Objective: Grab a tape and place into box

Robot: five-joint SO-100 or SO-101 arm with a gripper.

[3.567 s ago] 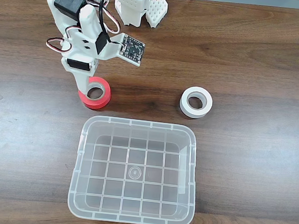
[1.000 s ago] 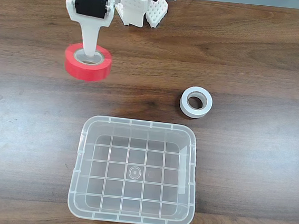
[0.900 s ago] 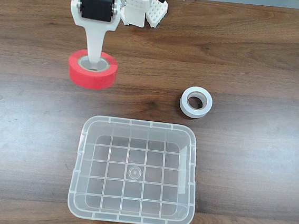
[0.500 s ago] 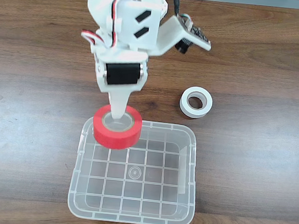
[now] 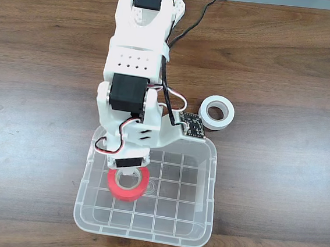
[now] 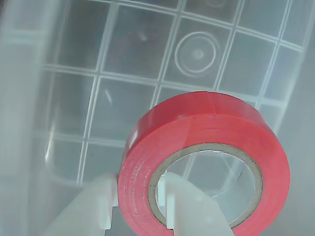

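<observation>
Fixed view, landmark = the box (image 5: 209, 180), clear plastic, grid-patterned floor, sitting on the dark wooden worktop (image 5: 289, 170) near its front edge.

Left half of the box: white arm (image 5: 134, 68) reaches in from the far edge of the worktop, crossing the box's far wall. Gripper (image 5: 126, 176) hangs over the left-centre of the box floor, clamped on the wall of the tape (image 5: 117, 190). The red roll is inside the box outline, left of the round mark at the floor's centre. Cannot tell whether the roll touches the floor or hangs above it.

Just past the box's far wall, right of the arm: small dark circuit board (image 5: 192, 125) fixed to the wrist, black cable running up from it.

Beyond the far right corner of the box: white tape roll (image 5: 217, 113) lies flat on the worktop, outside the box, apart from it.

Wrist view: one white finger sits outside the red tape (image 6: 197, 132) wall, the other inside the grey core; the wall is pinched between them. Box floor (image 6: 128, 49) grid lies behind the roll, and its round centre mark lies above the roll in the picture.
</observation>
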